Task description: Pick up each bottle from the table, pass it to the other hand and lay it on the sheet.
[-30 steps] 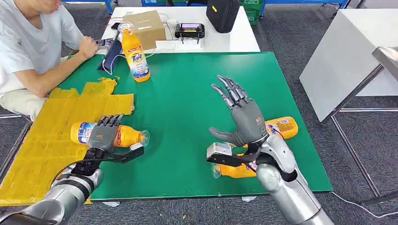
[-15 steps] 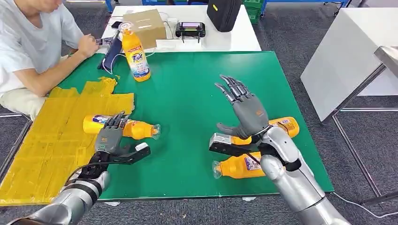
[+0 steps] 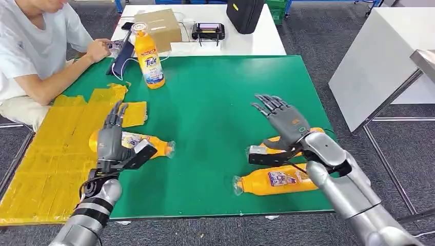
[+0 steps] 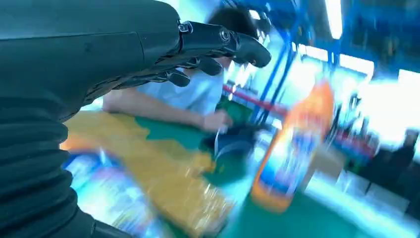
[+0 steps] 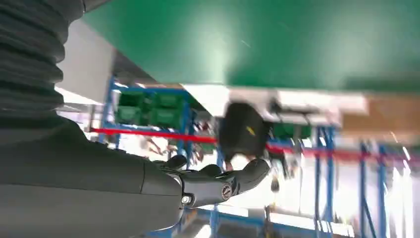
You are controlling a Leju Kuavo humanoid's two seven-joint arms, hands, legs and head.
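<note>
An orange bottle (image 3: 154, 145) lies on its side, base end over the yellow sheet (image 3: 51, 154) and neck on the green table (image 3: 215, 102). My left hand (image 3: 109, 141) stands just in front of it, fingers spread and pointing up, holding nothing; the background is blurred in the left wrist view. My right hand (image 3: 284, 123) hovers open over a second lying bottle (image 3: 274, 141). A third bottle (image 3: 274, 179) lies nearer the front edge. An upright Tide bottle (image 3: 149, 59) stands at the back left.
A person (image 3: 36, 51) sits at the table's left, one hand near a phone by the upright bottle. Behind the green table a white table (image 3: 256, 43) holds a cardboard box (image 3: 159, 28), a controller (image 3: 208, 32) and a black bag (image 3: 245, 14).
My left hand has let go of the bottle, which now lies at the sheet's edge, and has raised its fingers. My right hand moved right and lower, over the two bottles there.
</note>
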